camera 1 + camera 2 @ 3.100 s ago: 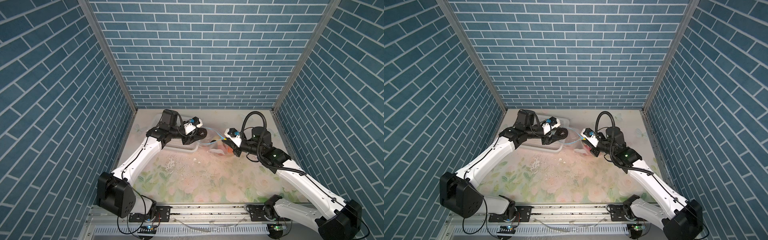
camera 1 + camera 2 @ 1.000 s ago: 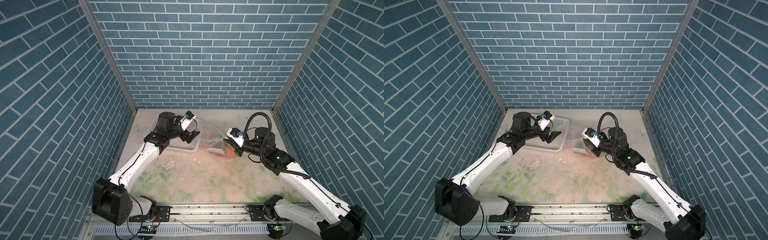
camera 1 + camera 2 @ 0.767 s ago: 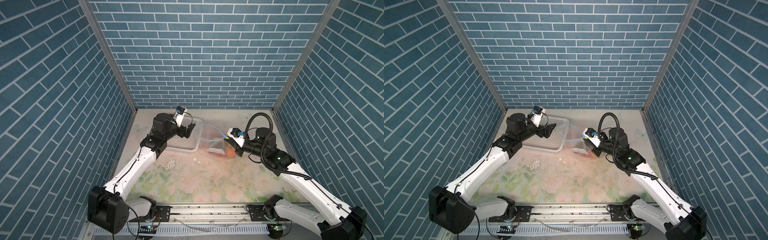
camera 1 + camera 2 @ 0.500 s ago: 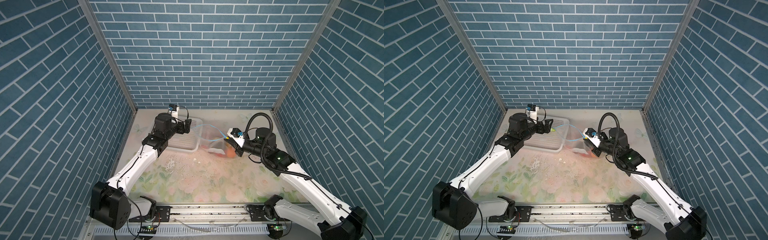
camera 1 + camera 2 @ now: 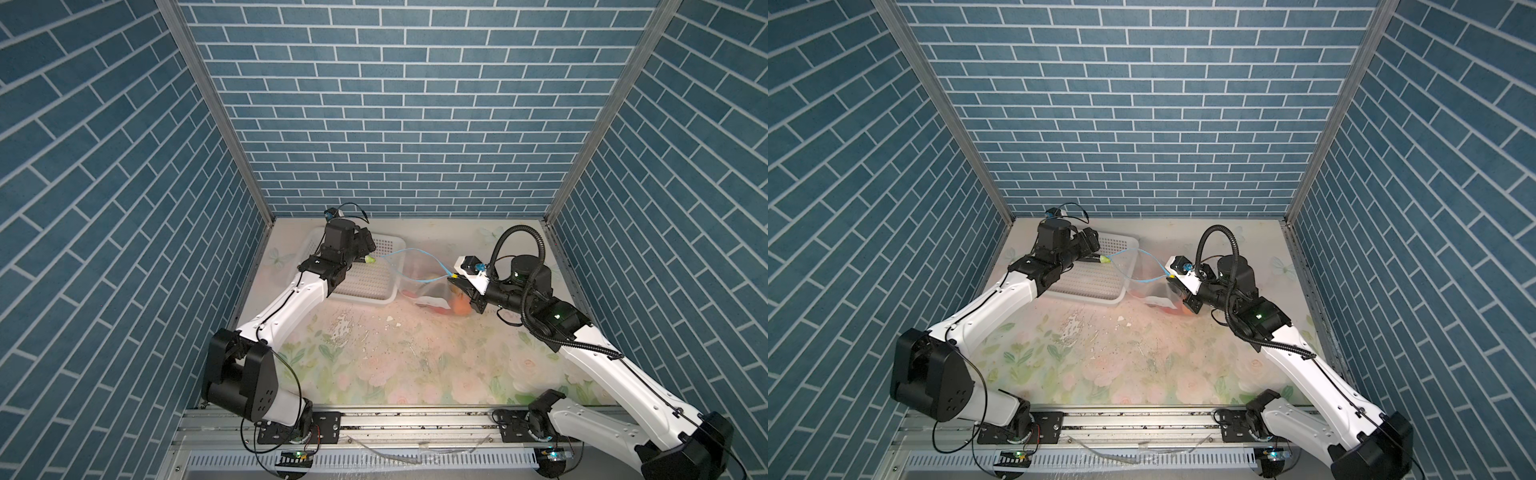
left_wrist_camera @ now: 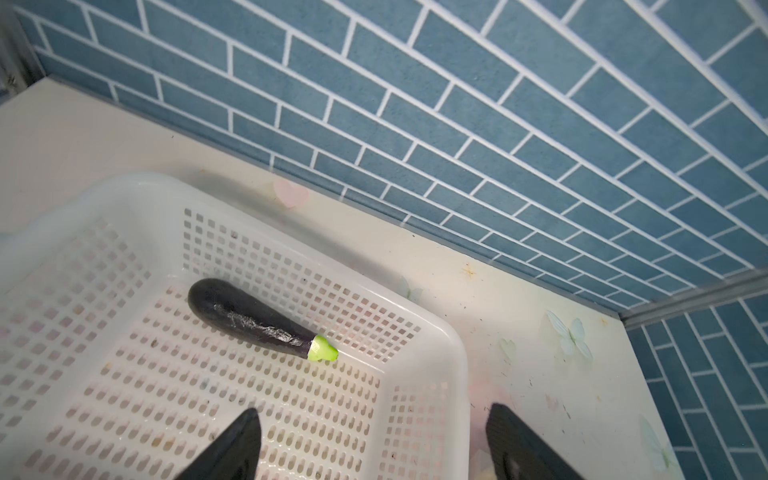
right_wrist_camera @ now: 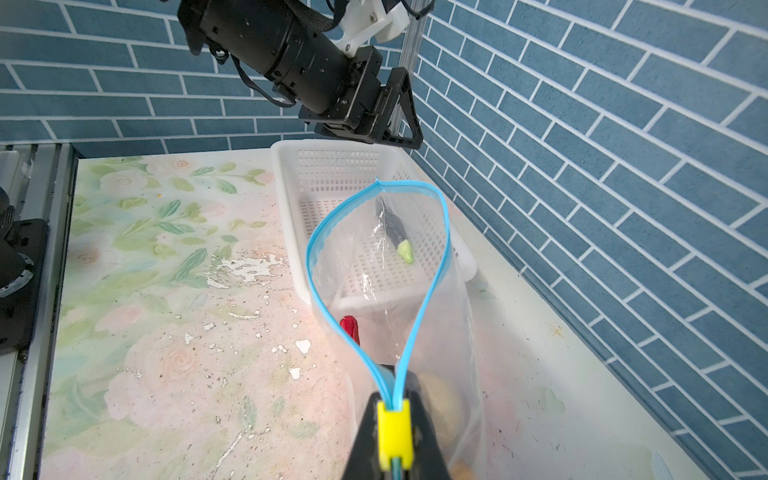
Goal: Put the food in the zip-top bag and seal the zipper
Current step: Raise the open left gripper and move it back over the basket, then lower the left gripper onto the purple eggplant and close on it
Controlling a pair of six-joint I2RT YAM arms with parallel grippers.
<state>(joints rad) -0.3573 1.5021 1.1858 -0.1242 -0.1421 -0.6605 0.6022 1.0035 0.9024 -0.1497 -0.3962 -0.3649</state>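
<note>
Right claw (image 7: 392, 409) pinches the blue zipper (image 7: 309, 257) of the bag (image 7: 440, 332) at its yellow slider (image 7: 394, 434); I see my left claw (image 6: 372, 409) spread, empty, over the far-left basket (image 6: 436, 332) holding an eggplant (image 6: 249, 318).

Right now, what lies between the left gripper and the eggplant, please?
Only bare basket floor separates left gripper and eggplant, in the left wrist view.

The zip-top bag (image 7: 453, 332) is clear, glossy plastic film (creased, catching light). The basket (image 6: 415, 424) is smooth white perforated plastic. The toy eggplant (image 6: 249, 318) has a shiny, wrinkled dark skin and a matt green cap. The floral worktop (image 7: 166, 332) covering is matt and flaking in patches.
</note>
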